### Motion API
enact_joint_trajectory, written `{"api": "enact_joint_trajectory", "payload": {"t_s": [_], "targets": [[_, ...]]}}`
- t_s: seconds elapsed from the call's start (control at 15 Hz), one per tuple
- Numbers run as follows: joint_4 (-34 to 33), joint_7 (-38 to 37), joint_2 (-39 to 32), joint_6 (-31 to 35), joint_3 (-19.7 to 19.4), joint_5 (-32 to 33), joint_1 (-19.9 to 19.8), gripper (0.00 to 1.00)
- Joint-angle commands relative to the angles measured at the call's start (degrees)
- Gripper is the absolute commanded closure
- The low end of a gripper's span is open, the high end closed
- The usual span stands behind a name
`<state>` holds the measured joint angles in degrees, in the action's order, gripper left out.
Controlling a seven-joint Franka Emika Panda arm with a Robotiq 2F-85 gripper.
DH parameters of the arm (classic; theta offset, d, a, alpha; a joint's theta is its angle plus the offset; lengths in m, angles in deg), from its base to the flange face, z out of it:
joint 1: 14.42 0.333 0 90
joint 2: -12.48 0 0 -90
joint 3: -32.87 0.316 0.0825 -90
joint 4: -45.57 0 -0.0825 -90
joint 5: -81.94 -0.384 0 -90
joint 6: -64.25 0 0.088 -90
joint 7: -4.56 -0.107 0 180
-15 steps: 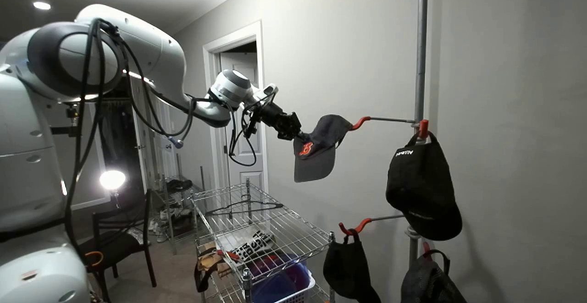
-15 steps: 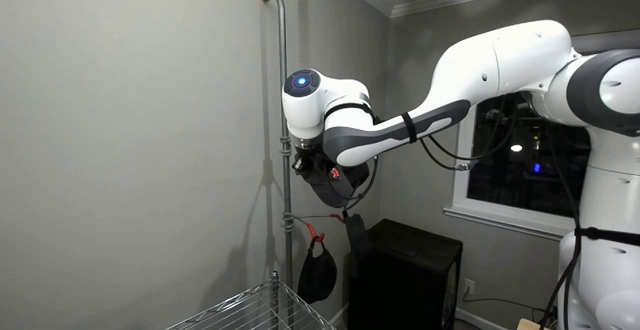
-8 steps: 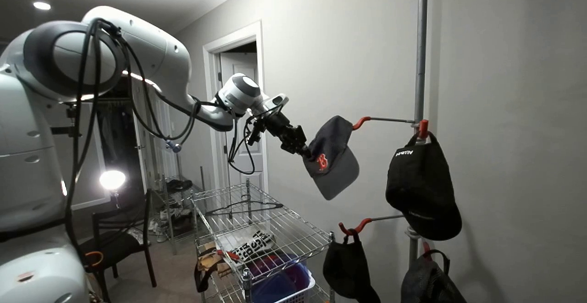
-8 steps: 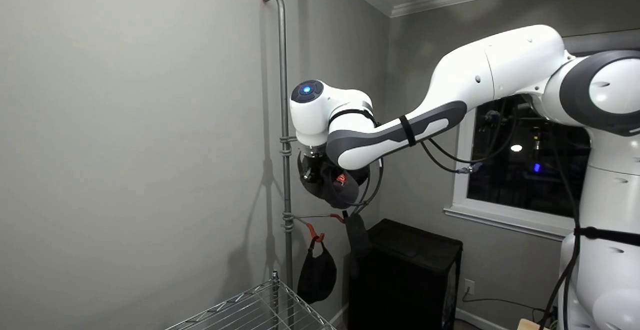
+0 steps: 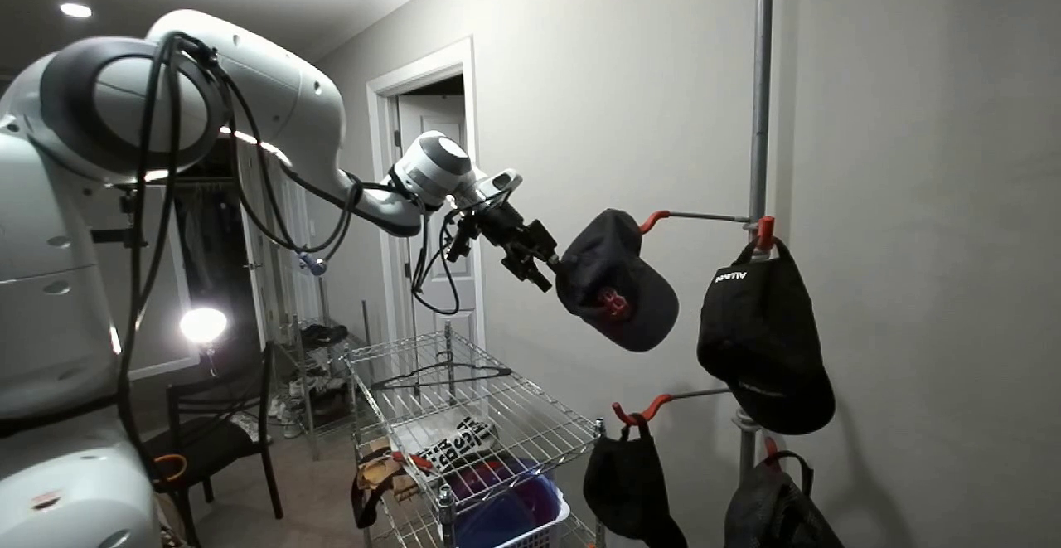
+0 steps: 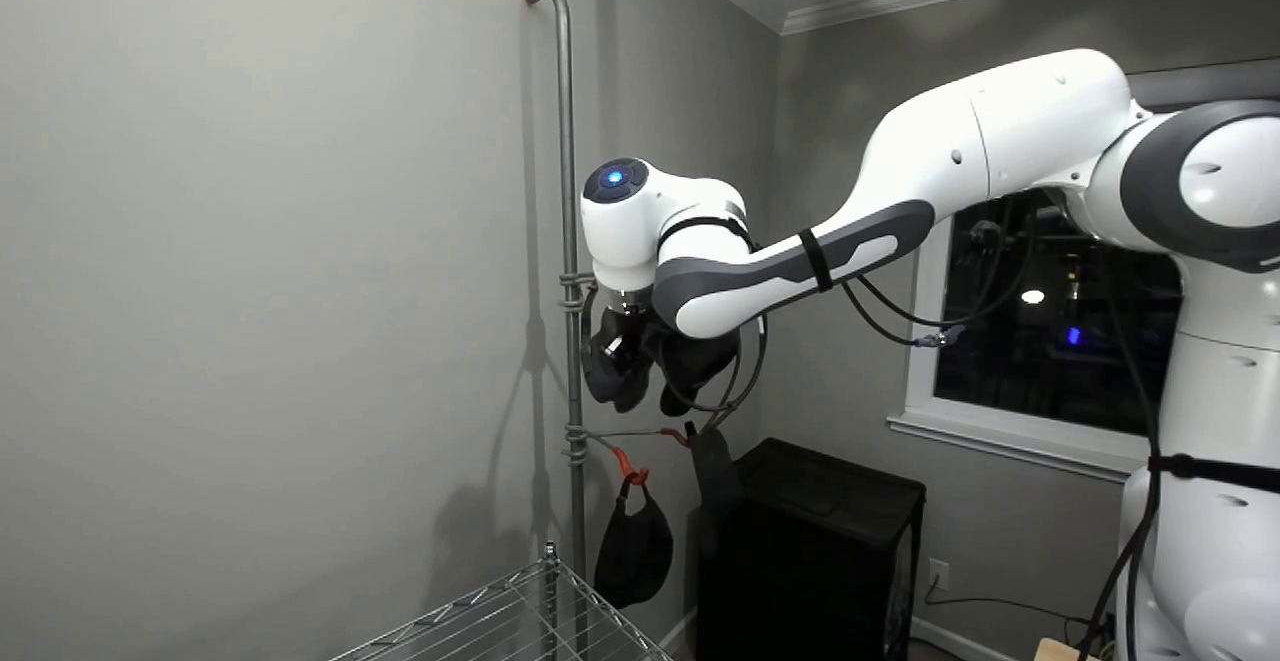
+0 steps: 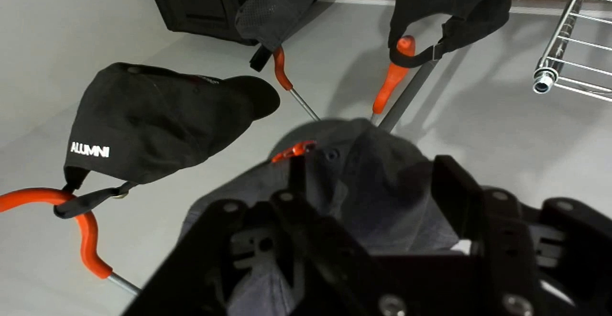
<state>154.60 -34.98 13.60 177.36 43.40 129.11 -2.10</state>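
Note:
A dark navy cap with a red letter B (image 5: 601, 262) hangs from the upper red-tipped hook (image 5: 653, 220), tilted with its brim down and to the right. My gripper (image 5: 549, 273) stands just to its left, jaws apart. One fingertip is at the cap's edge; whether it touches, I cannot tell. In the wrist view the cap (image 7: 382, 211) fills the space beyond and between the spread fingers, and nothing is pinched. An exterior view has the gripper's dark body (image 6: 618, 331) partly hidden by the wrist, with dark cap fabric behind it.
A black ALUMNI cap (image 5: 758, 332) hangs on a neighbouring hook of the grey pole (image 5: 760, 100). Lower hooks carry a black cap (image 5: 634, 482) and a mesh cap (image 5: 775, 506). A wire shelf (image 5: 514, 390) stands below the arm; a black cabinet (image 6: 820, 531) is by the wall.
The arm first moved slightly forward and down with the cap, then nearly stopped. The jaws have spread, and the released cap has swung right, away from the gripper, its brim turning.

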Motion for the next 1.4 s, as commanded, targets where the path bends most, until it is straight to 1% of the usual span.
{"api": "enact_joint_trajectory", "payload": {"t_s": [0.0, 0.07, 0.33, 0.67, 1.0, 1.27, 1.33], "targets": [[2.4, -0.9, 2.6, 0.3, 0.6, -1.2, -0.3, 0.03], [3.2, -1.4, 3.6, 0.8, 0.8, -1.0, -0.1, 0.00], [7.6, -3.7, 8.4, 1.8, 2.3, -0.4, 0.6, 0.00], [17.8, -12.2, 17.3, 1.6, 5.2, 1.6, 0.5, 0.00], [26.1, -19.6, 24.2, 4.6, 5.9, 4.4, -0.1, 0.00], [29.2, -24.3, 26.4, 7.3, 5.1, 7.7, -1.1, 0.00], [26.5, -22.0, 24.2, 4.8, 5.8, 5.8, -0.5, 0.00]]}}
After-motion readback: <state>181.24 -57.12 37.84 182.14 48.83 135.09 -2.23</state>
